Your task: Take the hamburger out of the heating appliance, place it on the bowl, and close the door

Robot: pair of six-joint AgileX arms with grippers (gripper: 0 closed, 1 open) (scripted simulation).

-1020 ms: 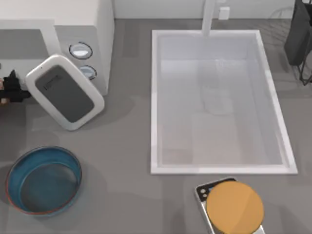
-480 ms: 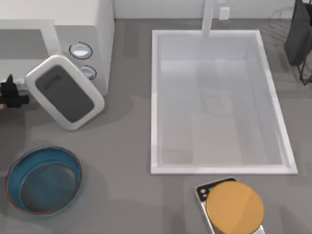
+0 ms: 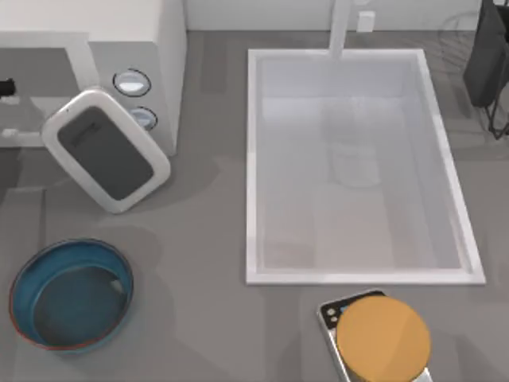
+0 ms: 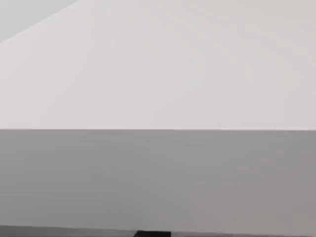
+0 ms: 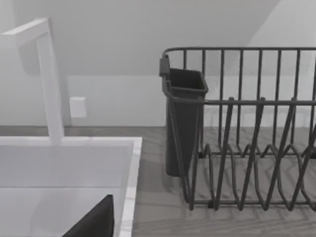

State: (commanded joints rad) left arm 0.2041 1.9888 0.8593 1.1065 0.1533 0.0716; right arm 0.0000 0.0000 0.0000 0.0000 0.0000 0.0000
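Hamburger is hidden from me, I judge inside the heating appliance (image 3: 159, 48), so its long axis and facing I cannot tell. My left gripper (image 3: 6, 86) sits at the appliance's mouth by the table's left edge; whether it grips anything I cannot tell. A white-rimmed grey object slants from upper left to lower right, in front of the appliance's knobs. I could clip it or drop a loosely held lump. My right arm idles near the sink (image 3: 253, 159).

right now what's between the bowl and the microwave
In the top view, a white-rimmed grey object is between the bowl and the microwave; between that object and the bowl there is bare table.
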